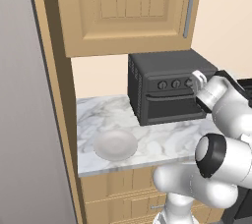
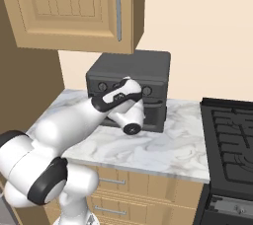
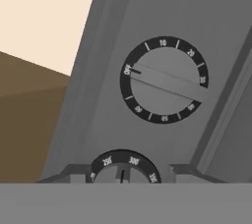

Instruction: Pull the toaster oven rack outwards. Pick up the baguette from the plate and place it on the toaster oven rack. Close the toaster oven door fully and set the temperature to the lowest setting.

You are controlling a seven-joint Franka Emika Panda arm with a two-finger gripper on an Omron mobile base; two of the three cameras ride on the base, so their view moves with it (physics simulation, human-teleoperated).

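Gripper: I see my gripper (image 3: 122, 179) pressed close to the front panel of the toaster oven (image 1: 170, 90); its two dark finger tips flank a round knob (image 3: 122, 171) at the bottom of the hand view, with a dial ring marked 250, 300, 350. I cannot tell whether the pads touch the knob, nor whether the jaws are closed on it.
Hand: in the left base view the white hand (image 1: 199, 83) sits at the right end of the knob row; in the right base view the wrist covers part of the oven front.
Second dial: a round grey knob (image 3: 165, 80) with a raised straight bar across it, ringed in black with white numbers and OFF; the bar's dark tip points at OFF.
Toaster oven: boxy, matte dark grey, standing at the back of the counter against the cream wall.
Toaster oven door (image 1: 174, 107): upright and shut, dark glass window, bar handle across its top.
Plate (image 1: 115, 144): round, shallow, pale grey-white, bare, near the counter's front edge, left of and apart from the oven.
Baguette and rack: I cannot make them out through the dark glass.
Counter (image 2: 163, 150): glossy white marble with grey veins.
Cabinets: light wood, panelled upper door (image 1: 125, 7) with a slim metal handle.
Stovetop (image 2: 230, 130): black, with grates, right of the counter.
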